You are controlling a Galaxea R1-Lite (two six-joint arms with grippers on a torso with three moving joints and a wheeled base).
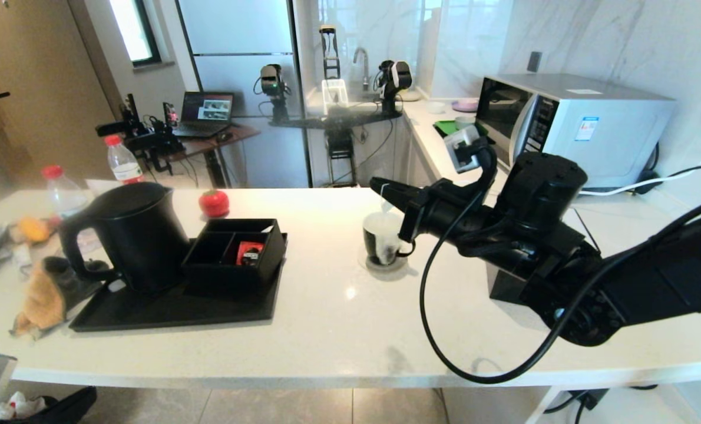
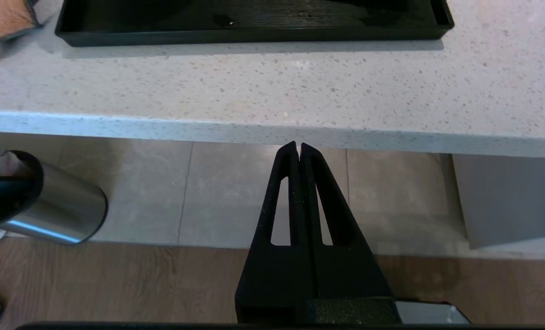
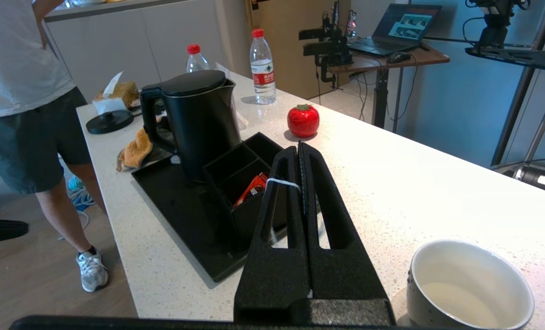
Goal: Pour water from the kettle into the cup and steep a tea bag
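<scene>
The black kettle [image 1: 135, 235] [image 3: 204, 119] stands upright, lid on, at the left end of a black tray [image 1: 168, 309]. To its right on the counter sits the black cup [image 1: 377, 227] [image 3: 469, 284], with pale liquid in its white inside. My right gripper [image 1: 377, 185] [image 3: 299, 145] hovers above and just beside the cup, shut on the tea bag's white string [image 3: 281, 182], which loops over one finger. The translucent tea bag [image 1: 390, 248] dangles at the cup's near side; I cannot tell if it is inside. My left gripper [image 2: 298, 145] is shut and empty, still drawing back off the counter's front edge.
A black organiser box [image 1: 235, 250] with a red packet [image 1: 249, 252] stands on the tray beside the kettle. A red tomato-shaped jar [image 1: 214, 203] and two water bottles [image 1: 124, 162] stand behind. A microwave [image 1: 568, 123] is at the back right. A person [image 3: 25, 91] stands at the counter's far end.
</scene>
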